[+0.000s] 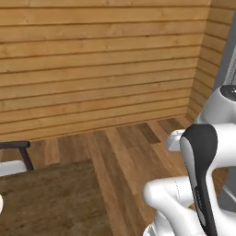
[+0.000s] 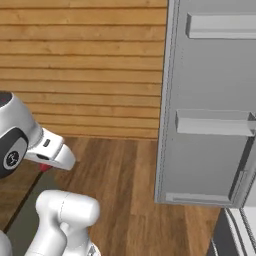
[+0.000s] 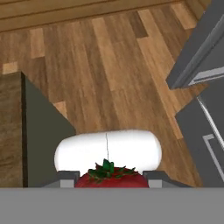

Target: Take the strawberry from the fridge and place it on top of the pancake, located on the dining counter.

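Observation:
The strawberry (image 3: 110, 176), red with green leaves, sits between my two finger tips at the bottom of the hand view, and my gripper (image 3: 111, 181) is shut on it. In the right base view a bit of red strawberry (image 2: 45, 167) peeks out under my hand, where the gripper (image 2: 46, 165) hangs above the floor. The dining counter (image 1: 50, 198), dark wood grain, fills the lower left of the left base view, and its end (image 3: 9, 131) lies to the left below the hand. The fridge (image 2: 210, 110) stands at the right with a door swung out. The pancake is out of view.
A plank wall runs across the back, with wood floor (image 1: 124, 152) between the counter and fridge. A stool (image 1: 14, 156) with a dark back and white seat stands at the counter's far left. The fridge's lower drawers (image 3: 210, 127) sit to the right of the hand.

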